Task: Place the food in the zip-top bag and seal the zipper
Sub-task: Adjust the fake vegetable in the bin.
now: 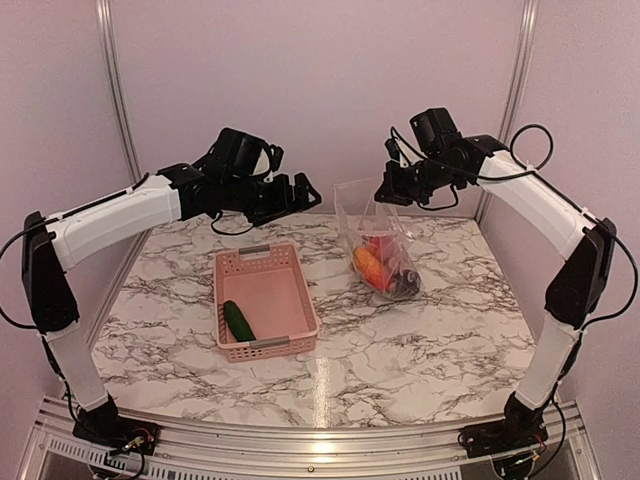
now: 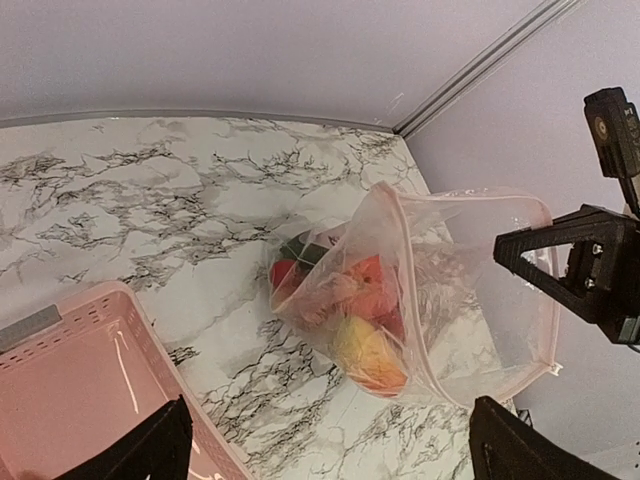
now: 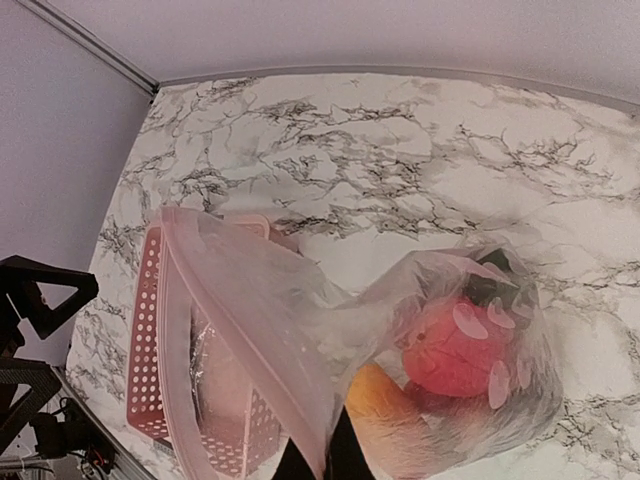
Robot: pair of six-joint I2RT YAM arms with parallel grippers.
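The right gripper (image 1: 388, 190) is clamped on the mouth of the clear bag (image 1: 360, 218), which stands just right of the pink basket (image 1: 265, 350) with food (image 1: 372, 262) inside. The left gripper (image 1: 305, 193) hangs near the basket's far end, its jaws apart.

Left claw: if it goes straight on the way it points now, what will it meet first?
Probably the zip-top bag, which the right claw holds up; the open left claw points at its mouth and the food inside. Depth is unclear, but nothing shows between.
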